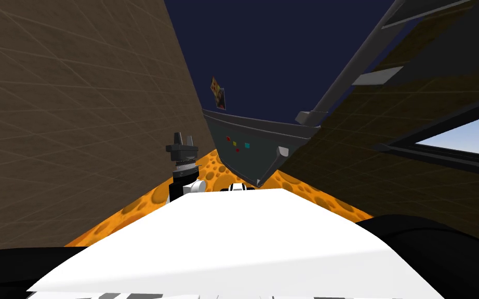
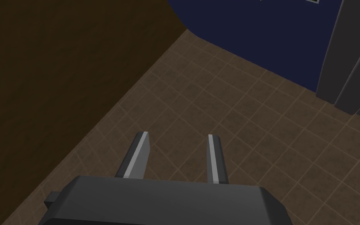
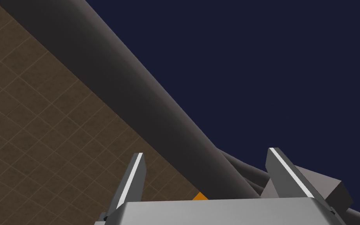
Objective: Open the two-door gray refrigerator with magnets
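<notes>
Left end effector [image 2: 178, 135] and right end effector [image 3: 205, 152] gape empty; refrigerator [image 1: 256, 155] bears 4 magnets [image 1: 247, 145]

Magnets [image 1: 236, 145] sit on the refrigerator [image 1: 264, 144], right of the left claw [image 1: 183, 138].

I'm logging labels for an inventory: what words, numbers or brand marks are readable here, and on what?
None can be read.
The small coloured magnets on the grey refrigerator door: plain patches, no lettering visible.
The picture above it: too small to read.
</notes>
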Robot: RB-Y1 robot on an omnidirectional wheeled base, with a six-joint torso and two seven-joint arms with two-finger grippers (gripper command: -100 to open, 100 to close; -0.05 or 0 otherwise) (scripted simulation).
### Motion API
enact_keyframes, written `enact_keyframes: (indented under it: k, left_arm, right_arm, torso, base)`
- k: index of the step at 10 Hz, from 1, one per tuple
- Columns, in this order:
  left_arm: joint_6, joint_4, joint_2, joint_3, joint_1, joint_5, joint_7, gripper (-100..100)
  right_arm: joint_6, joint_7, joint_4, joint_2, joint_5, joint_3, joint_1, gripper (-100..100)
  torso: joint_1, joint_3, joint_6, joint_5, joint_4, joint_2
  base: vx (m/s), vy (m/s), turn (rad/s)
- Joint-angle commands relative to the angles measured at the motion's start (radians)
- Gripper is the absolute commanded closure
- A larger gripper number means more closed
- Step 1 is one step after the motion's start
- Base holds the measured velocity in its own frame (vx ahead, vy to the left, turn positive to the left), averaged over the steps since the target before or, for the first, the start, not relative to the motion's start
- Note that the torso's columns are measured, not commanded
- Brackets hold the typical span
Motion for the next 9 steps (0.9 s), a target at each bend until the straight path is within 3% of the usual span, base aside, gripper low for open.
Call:
enact_keyframes:
  k: [1, 2, 3, 5, 6, 8, 9]
  left_arm:
    - [0.0, 0.0, 0.0, 0.0, 0.0, 0.0, 0.0, 0]
    - [0.0, 0.0, 0.0, 0.0, 0.0, 0.0, 0.0, 0]
    - [0.0, 0.0, 0.0, 0.0, 0.0, 0.0, 0.0, 0]
    - [0.0, 0.0, 0.0, 0.0, 0.0, 0.0, 0.0, 0]
    - [0.0, 0.0, 0.0, 0.0, 0.0, 0.0, 0.0, 0]
    - [0.0, 0.0, 0.0, 0.0, 0.0, 0.0, 0.0, 0]
    - [0.0, 0.0, 0.0, 0.0, 0.0, 0.0, 0.0, 0]
  right_arm:
    - [0.036, -0.008, 0.046, -0.025, 0.053, 0.021, 0.029, -100]
    - [0.057, -0.012, 0.079, -0.045, 0.088, 0.034, 0.049, -100]
    - [0.057, -0.012, 0.081, -0.045, 0.088, 0.034, 0.049, -100]
    - [0.1, -0.021, 0.152, -0.085, 0.158, 0.06, 0.089, -100]
    - [0.1, -0.021, 0.152, -0.085, 0.158, 0.06, 0.089, -100]
    - [0.142, -0.03, 0.215, -0.125, 0.228, 0.086, 0.128, -100]
    - [0.142, -0.03, 0.223, -0.125, 0.228, 0.086, 0.128, -100]
  torso:
    - [0.0, 0.002, 0.001, 0.0, 0.001, 0.003]
    - [0.0, 0.002, 0.003, 0.0, 0.001, 0.001]
    - [0.001, -0.001, 0.001, 0.0, 0.0, -0.002]
    - [0.002, -0.004, 0.0, 0.001, -0.002, -0.006]
    - [0.003, -0.001, 0.001, 0.001, -0.001, -0.002]
    - [0.0, -0.002, 0.001, 0.0, -0.001, -0.004]
    - [0.001, -0.002, 0.0, 0.0, -0.001, -0.003]
  base:
    - [-0.159, -0.014, 0.151]
    - [-0.157, -0.003, 0.236]
    - [-0.112, 0.005, 0.147]
    - [-0.164, 0.026, 0.319]
    - [-0.138, 0.008, 0.172]
    - [-0.148, 0.012, 0.363]
    - [-0.132, 0.006, 0.131]
